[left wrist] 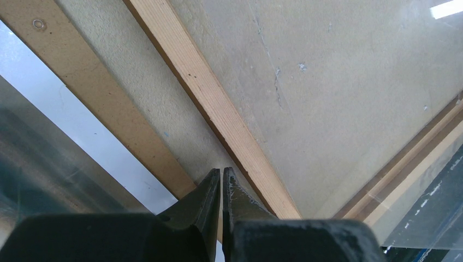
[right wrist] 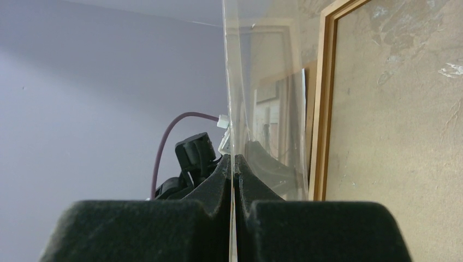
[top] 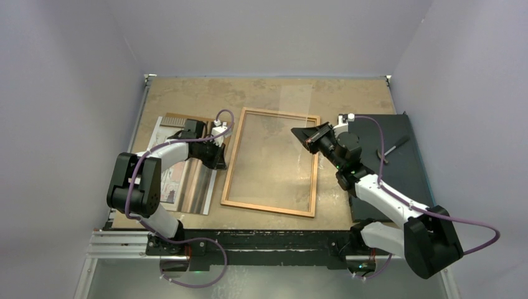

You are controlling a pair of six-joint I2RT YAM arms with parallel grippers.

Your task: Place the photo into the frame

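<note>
The orange-brown wooden frame lies flat mid-table with bare table showing inside its rails. My right gripper hangs over the frame's right rail, shut on the edge of a clear pane that stands edge-on above the frame. My left gripper is shut with nothing between its fingers, its tips just outside the frame's left rail. In the top view it sits between that rail and the brown backing board. The photo lies at the far left, partly under the left arm.
A black slab lies at the right with a thin dark tool on it. The backing board's edge, with a small metal ring, runs alongside the frame. Grey walls close in on three sides.
</note>
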